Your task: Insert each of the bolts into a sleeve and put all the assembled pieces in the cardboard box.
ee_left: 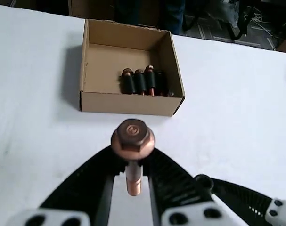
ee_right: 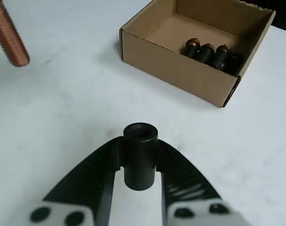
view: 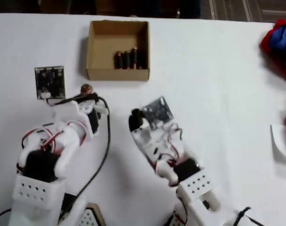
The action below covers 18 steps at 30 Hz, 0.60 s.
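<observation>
Pinching a copper bolt [ee_left: 132, 141] by its threaded shank with the left gripper [ee_left: 133, 160], fingers drawn in tight just under the hex head, head pointing up. Clamping a black sleeve [ee_right: 140, 155] in the right gripper [ee_right: 140, 165], fingers narrowed onto its sides, open bore showing past the fingertips. Keeping bolt and sleeve apart, not touching: threaded end of the bolt [ee_right: 11, 40] hanging off to one side of the sleeve in the right wrist view, and from above the bolt head [view: 86, 88] hovering near the box's front wall [view: 117, 74] with the sleeve [view: 135, 120] off to the right, farther from the box. Lying side by side inside the box, toward one corner: a short row of assembled pieces [view: 128, 60], black sleeves with copper ends; exact count hard to tell. Resting on a white table [view: 218, 84], box open at the top. Mounted on the left arm: a small dark square circuit board. Trailing across the table between the arms: a black cable [view: 105, 141]. Bunching at the far right edge: coloured cloth [view: 279, 40].
</observation>
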### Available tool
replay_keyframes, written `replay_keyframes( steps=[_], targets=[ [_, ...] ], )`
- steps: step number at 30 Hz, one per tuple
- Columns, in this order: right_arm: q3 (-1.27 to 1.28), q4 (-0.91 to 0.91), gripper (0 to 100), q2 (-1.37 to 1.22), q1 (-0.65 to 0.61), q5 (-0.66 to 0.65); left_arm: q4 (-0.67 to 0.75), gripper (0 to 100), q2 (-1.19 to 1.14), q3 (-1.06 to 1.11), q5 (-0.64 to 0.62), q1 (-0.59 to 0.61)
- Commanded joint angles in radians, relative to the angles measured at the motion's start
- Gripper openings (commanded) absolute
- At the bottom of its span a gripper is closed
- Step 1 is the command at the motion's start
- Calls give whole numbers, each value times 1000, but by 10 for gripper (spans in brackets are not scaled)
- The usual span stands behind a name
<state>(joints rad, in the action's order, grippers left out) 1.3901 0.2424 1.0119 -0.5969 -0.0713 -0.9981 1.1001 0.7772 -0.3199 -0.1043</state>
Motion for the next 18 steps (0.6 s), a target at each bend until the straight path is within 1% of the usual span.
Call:
replay_keyframes(
  steps=[1,3,5,7,11,15,18],
  targets=[
    [52,-128,19,107,-24,6,121,25,17,4,-31,9],
    [80,-140,19,176,-61,6,153,25,17,4,-109,9],
    [110,-140,19,255,-114,6,153,25,17,2,-201,3],
    [141,-139,19,326,-150,6,147,25,17,4,-258,3],
    [198,-136,19,401,-151,6,124,24,17,-22,-236,2],
    [230,-136,19,383,-119,-25,75,24,15,-27,-236,-29],
    [236,-137,19,364,-116,-41,66,24,15,-33,-236,-48]
  ],
)
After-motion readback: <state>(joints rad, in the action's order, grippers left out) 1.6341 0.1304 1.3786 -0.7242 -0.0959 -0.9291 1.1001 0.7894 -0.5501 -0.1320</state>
